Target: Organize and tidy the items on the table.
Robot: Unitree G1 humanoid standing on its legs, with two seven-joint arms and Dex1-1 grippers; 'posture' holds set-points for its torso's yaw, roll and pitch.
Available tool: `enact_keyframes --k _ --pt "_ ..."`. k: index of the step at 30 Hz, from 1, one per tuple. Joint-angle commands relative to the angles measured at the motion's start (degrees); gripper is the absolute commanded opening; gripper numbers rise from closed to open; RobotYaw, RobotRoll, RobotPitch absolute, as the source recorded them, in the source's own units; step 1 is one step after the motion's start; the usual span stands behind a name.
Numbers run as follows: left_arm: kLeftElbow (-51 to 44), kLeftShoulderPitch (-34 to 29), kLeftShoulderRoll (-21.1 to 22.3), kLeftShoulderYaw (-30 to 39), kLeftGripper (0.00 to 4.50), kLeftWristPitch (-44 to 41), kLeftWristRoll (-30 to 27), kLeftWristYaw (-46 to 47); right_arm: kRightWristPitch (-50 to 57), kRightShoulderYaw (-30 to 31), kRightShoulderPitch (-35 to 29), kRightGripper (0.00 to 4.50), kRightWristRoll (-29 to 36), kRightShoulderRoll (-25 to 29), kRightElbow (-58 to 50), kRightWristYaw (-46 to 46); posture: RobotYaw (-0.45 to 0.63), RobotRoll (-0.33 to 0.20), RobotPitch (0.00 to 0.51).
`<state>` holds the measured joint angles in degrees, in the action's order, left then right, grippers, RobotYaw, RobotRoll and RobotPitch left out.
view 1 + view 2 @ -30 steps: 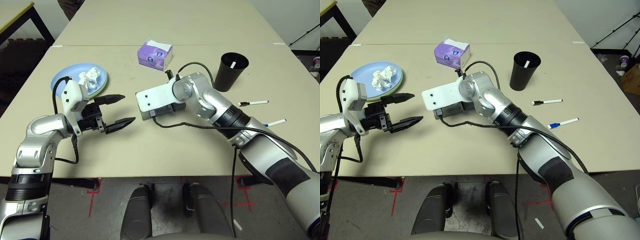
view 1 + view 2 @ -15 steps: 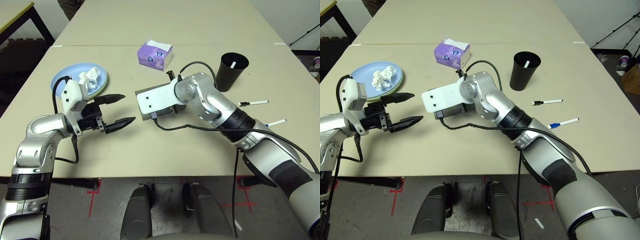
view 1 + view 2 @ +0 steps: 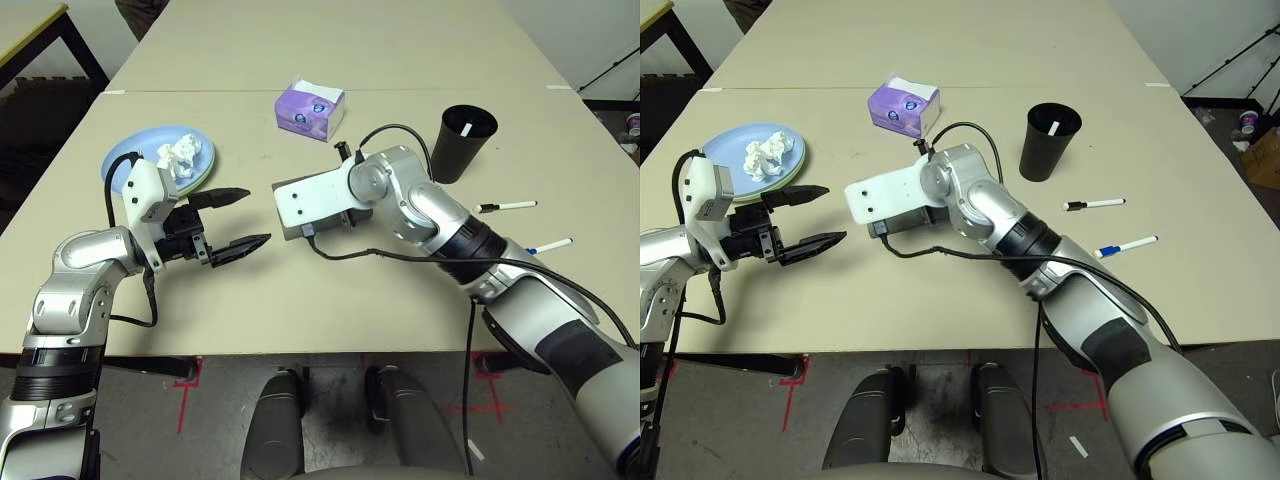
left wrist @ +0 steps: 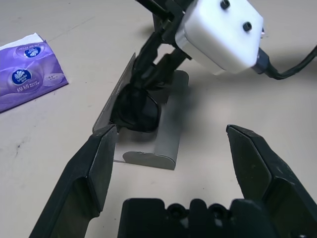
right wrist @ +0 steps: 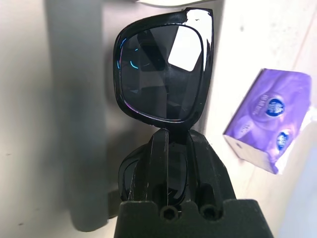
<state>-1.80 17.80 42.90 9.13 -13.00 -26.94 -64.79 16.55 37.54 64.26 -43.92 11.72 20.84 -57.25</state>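
**Sunglasses held over the open case**

R gripper (image 5: 171,148) is pinched tight on the black sunglasses (image 5: 161,74), holding them at the bridge, right over the open grey glasses case (image 4: 166,129). The case sits mid table (image 3: 330,290), a bit left of centre in the head view.

L gripper (image 3: 235,220) hangs at centre left, jaws wide, holding nothing, pointed at the case.

Blue plate (image 3: 135,150) is at upper left w/ a crumpled white tissue (image 3: 178,158) on it. A green plate edge peeks out under it.

Purple tissue box (image 3: 310,108) is at top centre. Black cup (image 3: 462,142) stands at upper right w/ a white pen inside. Two more pens (image 3: 508,206) (image 3: 550,244) lie at the right, near the cup but apart from it
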Motion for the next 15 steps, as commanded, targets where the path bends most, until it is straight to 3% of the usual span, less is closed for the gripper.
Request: enact_keyframes --k 1,15 --pt "-0.7 0.1 0.3 -0.2 4.50 0.3 0.1 0.0 0.2 -0.3 0.3 0.38 0.5 -0.4 0.5 0.3 0.01 0.000 0.150" --pt "-1.0 0.1 0.7 0.0 4.50 -0.1 0.0 -0.1 2.0 1.3 -4.0 0.38 -0.3 -0.1 -3.6 -1.8 0.02 0.000 0.151"
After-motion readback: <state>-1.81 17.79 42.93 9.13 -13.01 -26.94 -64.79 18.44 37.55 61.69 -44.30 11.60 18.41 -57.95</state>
